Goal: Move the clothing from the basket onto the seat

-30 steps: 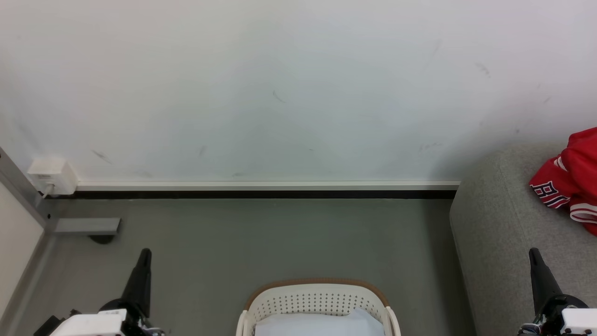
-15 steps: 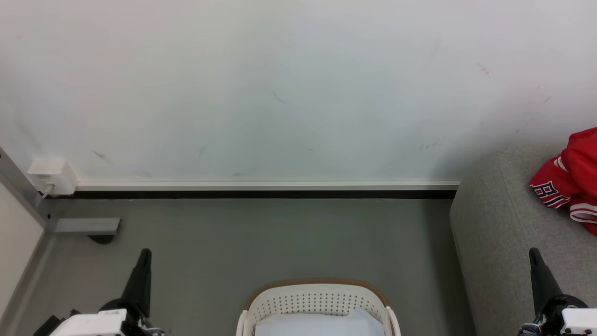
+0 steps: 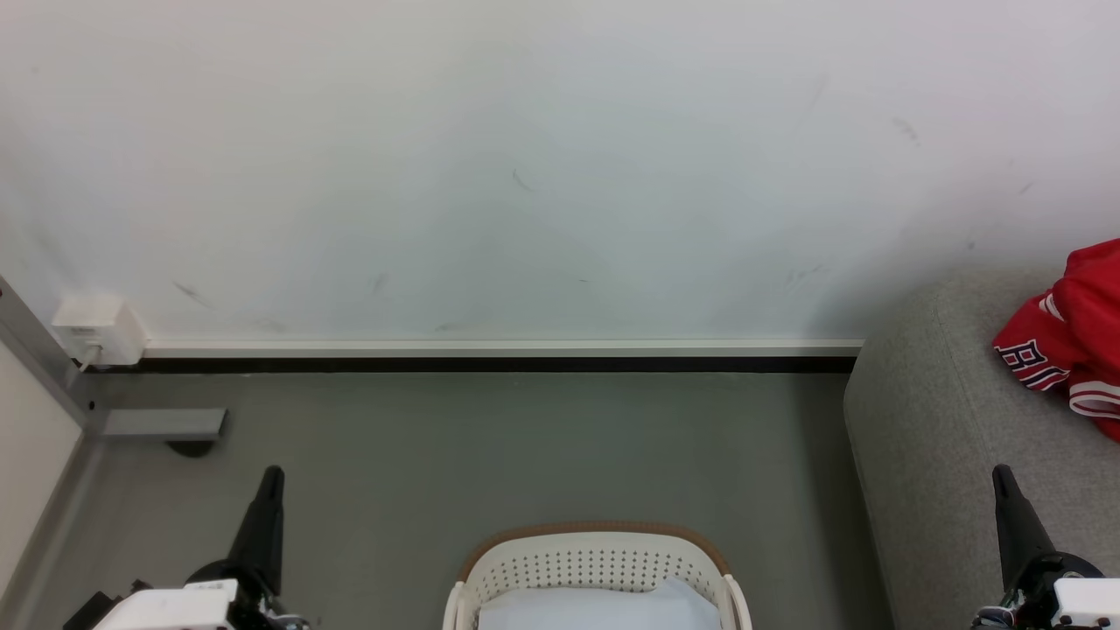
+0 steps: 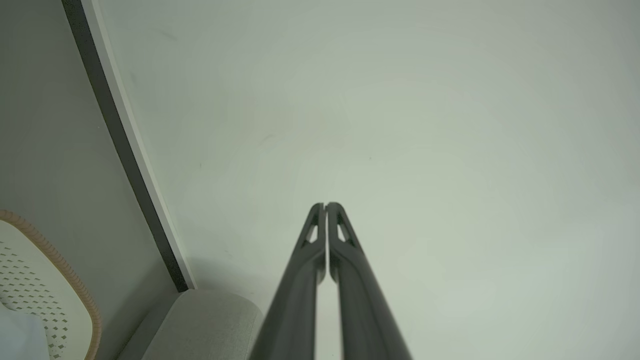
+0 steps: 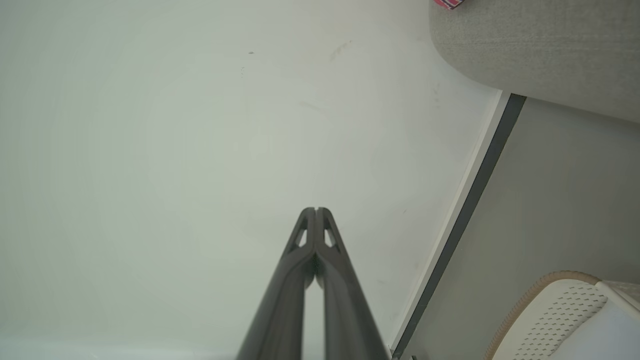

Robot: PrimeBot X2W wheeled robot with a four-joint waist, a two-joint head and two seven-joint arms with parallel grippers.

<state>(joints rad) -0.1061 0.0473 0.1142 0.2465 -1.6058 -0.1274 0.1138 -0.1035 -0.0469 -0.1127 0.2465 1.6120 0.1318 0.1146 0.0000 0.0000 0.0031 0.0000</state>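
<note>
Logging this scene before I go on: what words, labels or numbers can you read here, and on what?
"BU": black, white-edged letters on the red jersey lying on the sofa; the rest of the word is lost in the folds.
On the wall box: no marking readable.
On the basket: no text seen.

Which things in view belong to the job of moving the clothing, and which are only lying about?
Belong to the job: red jersey, on the grey sofa; white laundry basket; left claw and right claw, both shut.
Only lying about: pale blue-white cloth in the basket; white wall box; grey metal bar on the floor.
</note>
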